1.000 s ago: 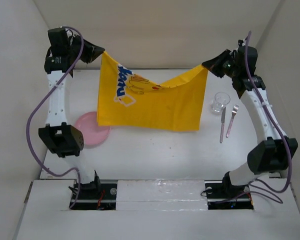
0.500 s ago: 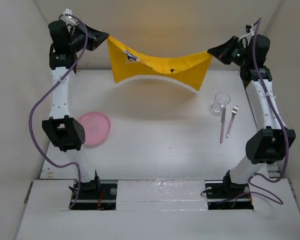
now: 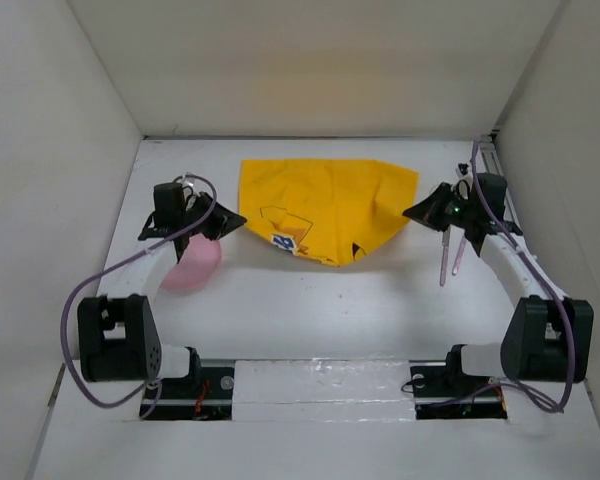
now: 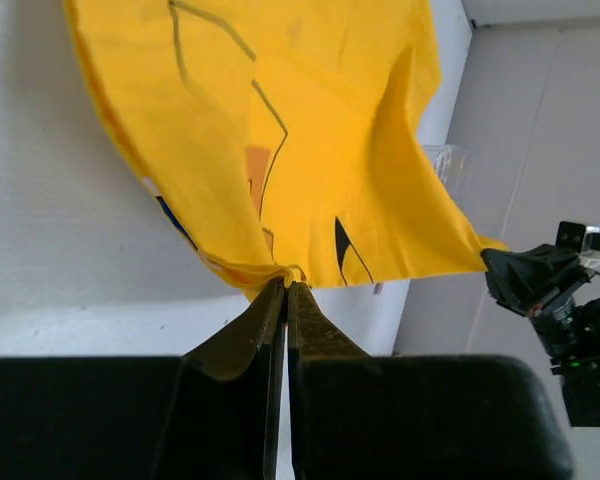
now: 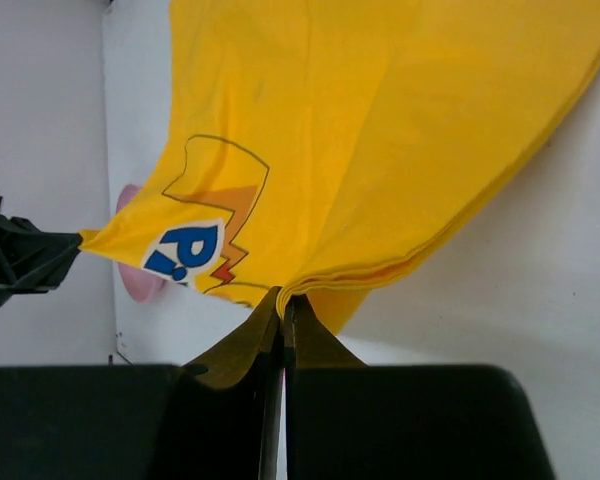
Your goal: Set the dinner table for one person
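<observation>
Top external has my left hand (image 3: 238,219) and right hand (image 3: 410,212) both clamped shut on a corner each of the yellow placemat (image 3: 320,200), which sags between them. I'd pull the corners apart evenly and lower together so it lands flat. The white surface (image 3: 310,305) sits right under both hands.

Robotics lab cell: white walls (image 3: 320,70) around a white dinner table (image 3: 310,300) (two bolted arms (image 3: 115,335), purple cables (image 3: 66,340)).
</observation>
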`<state>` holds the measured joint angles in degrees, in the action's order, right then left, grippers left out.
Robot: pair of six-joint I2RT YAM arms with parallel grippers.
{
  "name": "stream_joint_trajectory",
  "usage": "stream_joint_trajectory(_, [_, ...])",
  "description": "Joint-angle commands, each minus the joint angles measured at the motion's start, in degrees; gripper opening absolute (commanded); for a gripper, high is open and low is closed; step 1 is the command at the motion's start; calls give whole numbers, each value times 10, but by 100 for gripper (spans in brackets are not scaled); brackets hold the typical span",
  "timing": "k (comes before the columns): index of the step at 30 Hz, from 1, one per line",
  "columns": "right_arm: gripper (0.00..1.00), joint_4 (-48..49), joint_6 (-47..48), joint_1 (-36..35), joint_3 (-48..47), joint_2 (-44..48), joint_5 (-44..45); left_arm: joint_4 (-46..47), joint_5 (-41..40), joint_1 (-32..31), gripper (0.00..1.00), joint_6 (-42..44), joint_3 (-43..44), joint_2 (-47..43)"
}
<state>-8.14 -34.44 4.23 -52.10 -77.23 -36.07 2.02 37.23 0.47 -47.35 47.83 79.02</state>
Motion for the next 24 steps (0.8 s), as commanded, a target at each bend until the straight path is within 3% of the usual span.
stream_joint_trajectory(1, [5,48,33,8,27,70,-20,-8,-18,3,0,70,-14,-91])
stream_joint_trajectory(3, [28,37,33,8,34,84,-25,-32,-12,3,0,81,-27,-105])
stream_joint_trajectory(6, [37,6,45,8,49,110,-25,-88,-12,3,4,101,-40,-129])
stream_joint_trajectory(7, [47,-5,45,8,49,125,-19,-98,-12,3,22,101,-40,-136])
stream_joint_trajectory(9, [86,-29,52,8,54,140,0,-125,-19,3,54,101,-40,-157])
stream_joint_trajectory(10, [91,-48,58,8,46,146,7,-133,-19,3,99,106,-40,-163])
stream_joint_trajectory(11, [100,-83,64,8,32,158,15,-141,-6,3,100,111,-26,-168])
stream_joint_trajectory(14, [100,-140,84,8,11,182,52,-188,-6,3,100,124,15,-185])
stream_joint_trajectory(18, [100,-182,98,-18,-20,183,134,-239,-75,3,100,124,59,-190])
stream_joint_trajectory(21, [100,-168,98,-50,-34,136,157,-178,-46,3,100,96,50,-140])
stream_joint_trajectory(24, [100,-188,122,-82,-93,23,195,-128,-9,3,100,70,44,-50])
